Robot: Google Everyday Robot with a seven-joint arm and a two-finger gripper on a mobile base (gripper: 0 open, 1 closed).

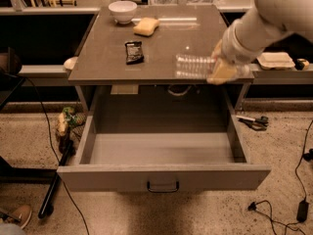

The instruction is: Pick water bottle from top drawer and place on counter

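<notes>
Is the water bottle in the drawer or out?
Out. The gripper holds the water bottle sideways over the front-right edge of the counter; the open top drawer below looks empty.

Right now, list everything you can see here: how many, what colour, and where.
counter: one, grey-brown, centre, above the drawer
top drawer: one, grey, pulled open below the counter, nothing visible inside
water bottle: one, clear, lying sideways over the counter's front right, held
bowl: one, white, counter's back left
sponge: one, yellow, right of the bowl
packet: one, dark, counter's left middle
tool: one, dark, on the floor right of the drawer
arm: one, white, reaching in from the upper right
gripper: one, yellowish, shut on the water bottle at the counter's front right
</notes>
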